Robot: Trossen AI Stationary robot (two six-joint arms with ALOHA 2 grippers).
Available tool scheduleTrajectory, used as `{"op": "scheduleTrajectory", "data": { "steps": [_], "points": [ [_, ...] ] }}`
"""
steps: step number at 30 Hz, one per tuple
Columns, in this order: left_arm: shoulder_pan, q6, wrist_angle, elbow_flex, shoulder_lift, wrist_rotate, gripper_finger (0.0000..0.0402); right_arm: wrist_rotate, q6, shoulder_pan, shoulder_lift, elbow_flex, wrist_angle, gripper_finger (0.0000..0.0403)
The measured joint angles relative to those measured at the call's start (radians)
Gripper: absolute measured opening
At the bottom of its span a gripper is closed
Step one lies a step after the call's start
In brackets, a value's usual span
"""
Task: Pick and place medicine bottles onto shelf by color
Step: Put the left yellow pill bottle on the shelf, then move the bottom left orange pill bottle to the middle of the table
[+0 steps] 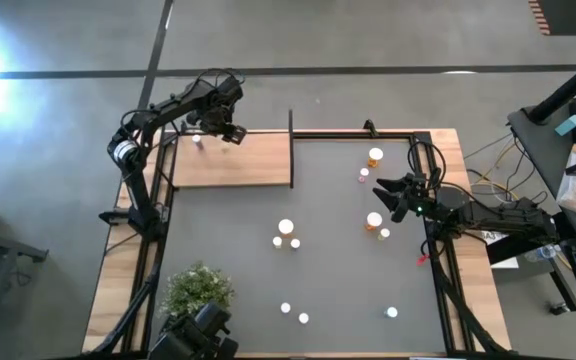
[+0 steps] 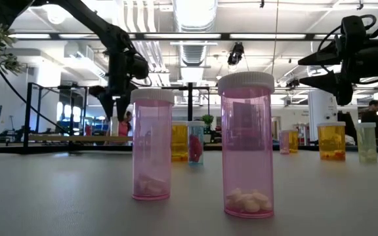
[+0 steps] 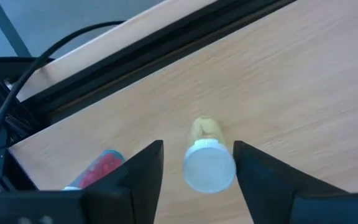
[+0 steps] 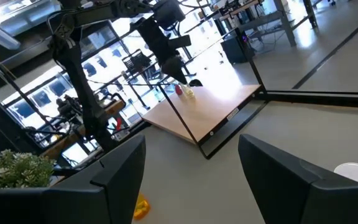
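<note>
Straddling a white-capped bottle point(image 3: 208, 163) on the shelf point(image 1: 253, 160), upper left, left tool point(image 3: 197, 163) spread. Light, rigid, slick plastic; pinch below cap. Right tool point(image 4: 191, 168) spread.

Light matt wood shelf point(image 3: 278, 93), translucent glossy plastic bottles point(image 2: 247, 145), smooth grey tabletop point(image 1: 338, 270)

No writing, label, brand, number or sign can be read anywhere. The pink bottles point(image 2: 247, 145) nearest the low camera have bare walls. A small pale patch on the shelf point(image 4: 211, 107) edge, seen from the right wrist, may be a sticker, but nothing on it is legible.
</note>
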Motion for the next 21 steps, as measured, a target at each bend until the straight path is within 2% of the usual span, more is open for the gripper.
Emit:
{"op": "scheduleTrajectory", "data": {
  "steps": [13, 18, 21],
  "points": [
    [-0.029, -0.084, -0.002, 0.005, -0.163, 0.055, 0.0193, 0.000, 0.000, 0.000, 0.000, 0.000, 0.000, 0.0247],
    [-0.073, -0.068, 0.078, -0.003, -0.264, 0.049, 0.0193, 0.000, 0.000, 0.000, 0.000, 0.000, 0.000, 0.0247],
    [-0.109, -0.005, 0.165, -0.013, -0.330, 0.030, 0.0193, 0.000, 0.000, 0.000, 0.000, 0.000, 0.000, 0.0247]
  ]
}}
